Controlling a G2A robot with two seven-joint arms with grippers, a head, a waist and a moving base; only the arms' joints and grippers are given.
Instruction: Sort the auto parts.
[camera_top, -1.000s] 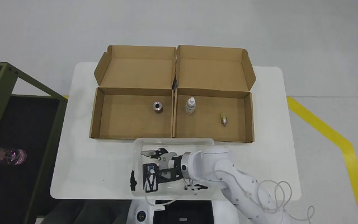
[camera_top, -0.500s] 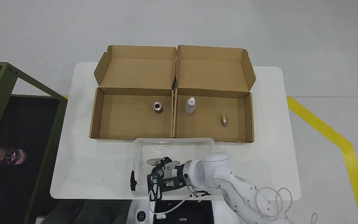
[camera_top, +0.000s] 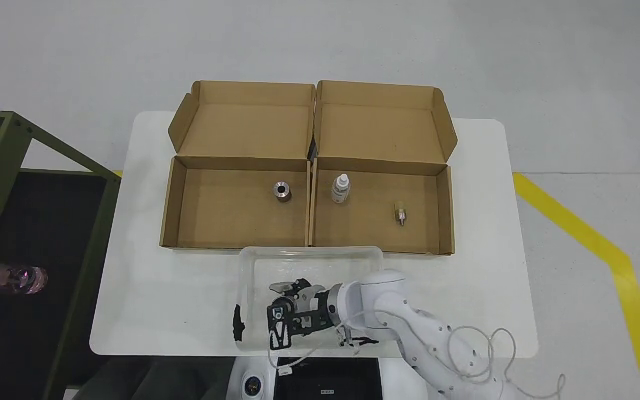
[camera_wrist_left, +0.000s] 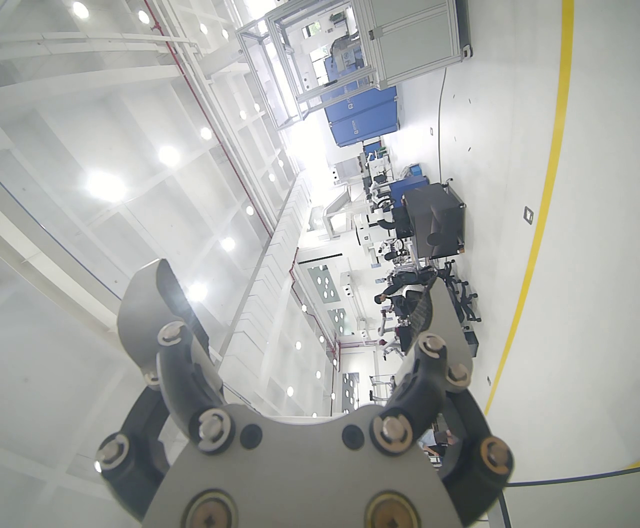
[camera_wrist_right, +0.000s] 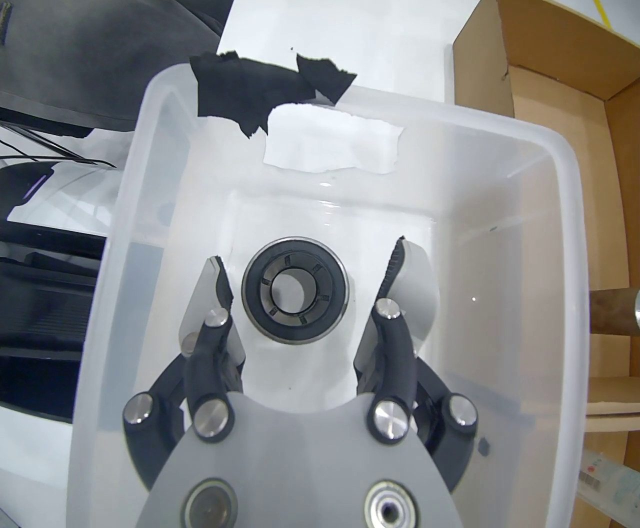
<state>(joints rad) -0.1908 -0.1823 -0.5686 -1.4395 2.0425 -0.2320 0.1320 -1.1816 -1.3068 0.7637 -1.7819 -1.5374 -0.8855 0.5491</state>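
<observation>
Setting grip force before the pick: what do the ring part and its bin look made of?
Ring part: dark matte face, likely rubber or plastic, with a thin, shiny, metal-looking outer edge. Bin: translucent glossy plastic; surroundings show through its walls.

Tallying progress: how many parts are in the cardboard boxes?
3: metal ring in the left box; white bottle and small fitting in the right box. None look hidden.

We see a white rounded-corner desk (camera_top: 480, 290). Two open brown cartons sit on it side by side, touching, toward its far side: the left cardboard box (camera_top: 220, 212) and the right cardboard box (camera_top: 372, 215). A clear plastic bin (camera_top: 310, 250) rests at the near edge, just in front of both.
</observation>
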